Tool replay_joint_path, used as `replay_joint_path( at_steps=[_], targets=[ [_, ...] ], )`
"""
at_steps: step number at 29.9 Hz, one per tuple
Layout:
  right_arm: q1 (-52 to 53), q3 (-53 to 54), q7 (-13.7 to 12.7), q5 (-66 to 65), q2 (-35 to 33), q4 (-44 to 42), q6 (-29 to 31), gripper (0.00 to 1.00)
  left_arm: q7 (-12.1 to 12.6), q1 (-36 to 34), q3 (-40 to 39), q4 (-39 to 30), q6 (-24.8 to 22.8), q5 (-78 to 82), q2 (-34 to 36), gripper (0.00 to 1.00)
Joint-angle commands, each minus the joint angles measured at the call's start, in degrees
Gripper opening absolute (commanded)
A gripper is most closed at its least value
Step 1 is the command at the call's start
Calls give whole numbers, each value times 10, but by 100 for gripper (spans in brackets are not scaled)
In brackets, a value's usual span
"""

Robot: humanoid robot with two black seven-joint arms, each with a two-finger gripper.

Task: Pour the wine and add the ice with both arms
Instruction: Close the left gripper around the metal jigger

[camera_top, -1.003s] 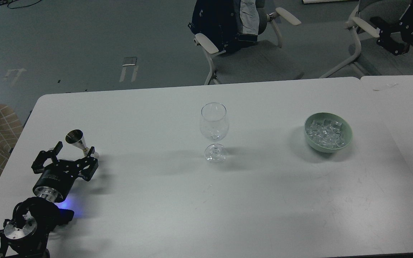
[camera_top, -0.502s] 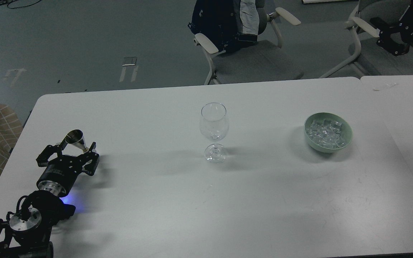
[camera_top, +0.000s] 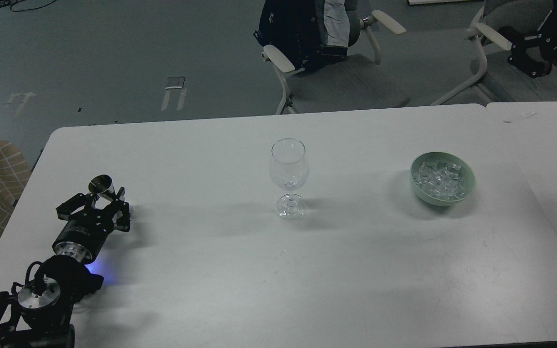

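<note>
**White bench and what stands on it**

The bench (camera_top: 240, 270) is a pale white slab with rounded far corners, lightly scuffed toward its right near part. A clear wine glass (camera_top: 288, 179) stands upright near the middle, somewhat closer to the far edge. A pale green bowl (camera_top: 443, 180) sits well apart from it toward the right edge, filled with small clear ice cubes (camera_top: 439, 178). Near the left edge a small metal cone-shaped measure (camera_top: 103, 189) stands on the bench. A second white bench (camera_top: 544, 130) abuts the right edge.
</note>
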Motion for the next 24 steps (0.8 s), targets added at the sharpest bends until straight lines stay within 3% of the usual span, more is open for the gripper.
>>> replay_joint_path(
  at_steps=[1,18,20,24],
  targets=[
    [1,0,0,0,-1,0,0,100,0,-1,4,2,-3,0,-1,36],
    [0,0,0,0,-1,-1,0,100,1,-4,4,10,-9,2,-6,32],
    [0,0,0,0,-1,0,0,100,1,-4,3,10,-9,2,-7,29],
    [0,0,0,0,-2,0,-1,100,1,-4,3,10,-9,2,-11,11]
  ],
)
